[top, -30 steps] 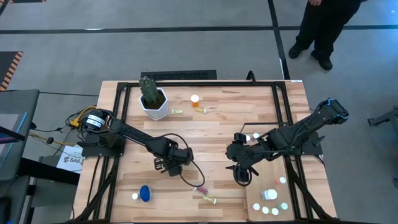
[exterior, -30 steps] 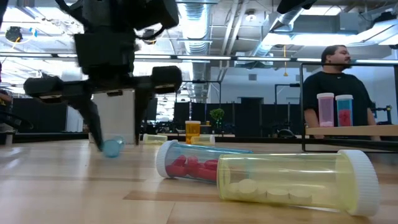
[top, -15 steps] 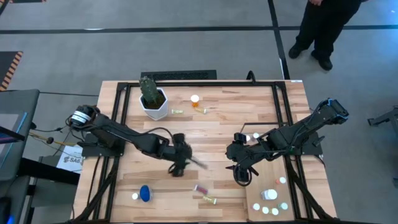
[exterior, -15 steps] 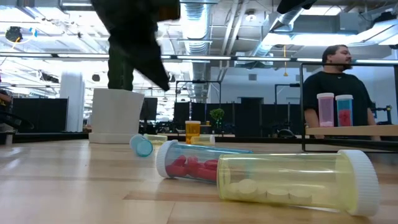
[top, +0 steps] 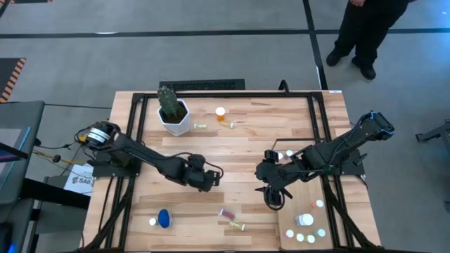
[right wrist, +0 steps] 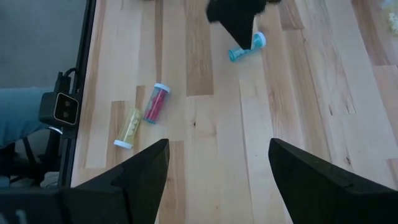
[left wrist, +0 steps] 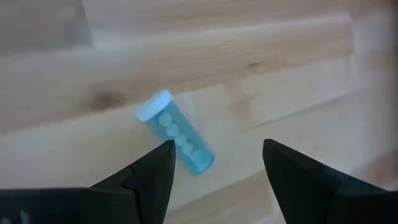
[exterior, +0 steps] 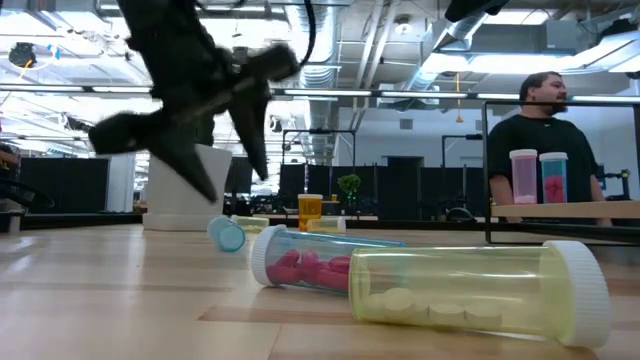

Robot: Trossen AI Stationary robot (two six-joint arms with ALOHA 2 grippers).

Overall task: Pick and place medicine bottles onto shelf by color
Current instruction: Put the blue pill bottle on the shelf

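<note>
- Teal bottle (left wrist: 176, 132) lies flat on the desk (left wrist: 249, 56), long axis diagonal, white cap pointing away from the fingers (left wrist: 153, 175).
- It sits just beyond the left gripper (left wrist: 217, 165), nearer one finger; fingers spread, holding nothing.

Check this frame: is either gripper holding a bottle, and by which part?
Nothing is held. The left gripper is open above a teal bottle lying on the table; the right gripper is open and empty.

White cactus pot (top: 174, 121): one, 11 o'clock. Pale plywood shelf (top: 299, 207): one, 5 o'clock, carrying about six white-capped bottles (top: 304, 220). Teal lying bottle (left wrist: 176, 140): one. Person (top: 369, 31): one, 1 o'clock.
</note>
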